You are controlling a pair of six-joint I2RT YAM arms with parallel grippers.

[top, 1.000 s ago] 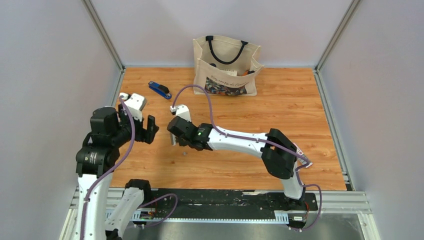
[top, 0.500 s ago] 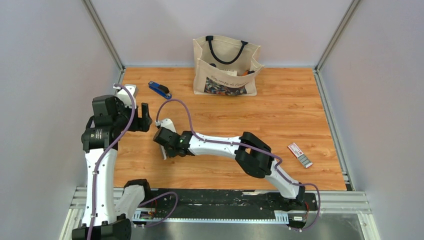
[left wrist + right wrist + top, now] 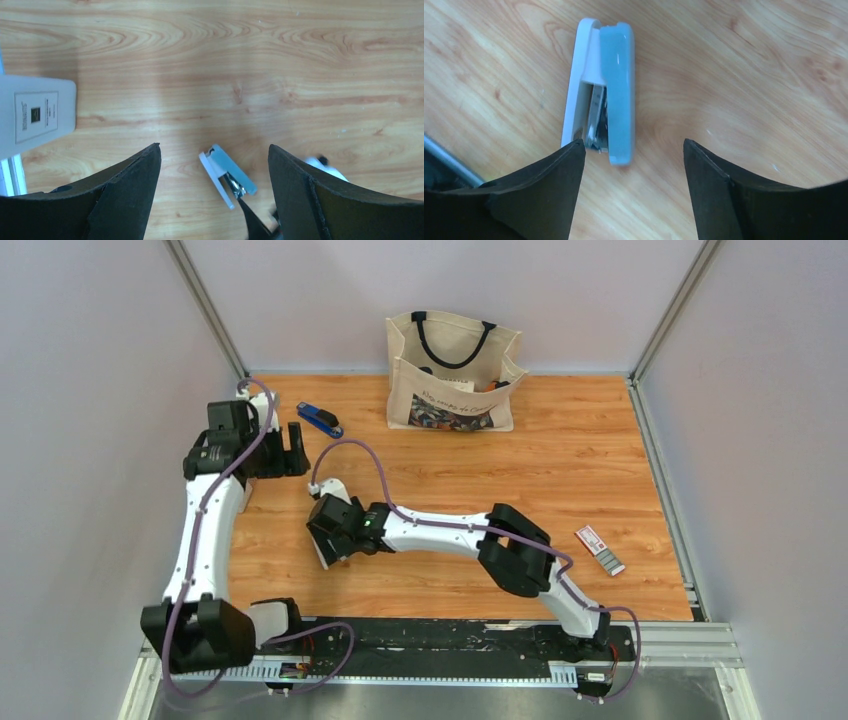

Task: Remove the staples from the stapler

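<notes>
Right pincer (image 3: 633, 149), open like the left pincer (image 3: 214, 150), hovers over the pale stapler (image 3: 616, 90), well apart from the dark blue stapler (image 3: 319, 419): no wrong grab threatens.

With the bag (image 3: 452, 370) at the back of the table (image 3: 580, 450) as our landmark, we see the stapler (image 3: 319, 419) just left of it. A second stapler (image 3: 601, 87) lies left and well before it, and a small box (image 3: 592, 539) right and well before it.

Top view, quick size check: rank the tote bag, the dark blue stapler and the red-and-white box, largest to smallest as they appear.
1. tote bag, by far the largest.
2. dark blue stapler.
3. red-and-white box, only a little smaller than the stapler, so this order is less sure.
</notes>
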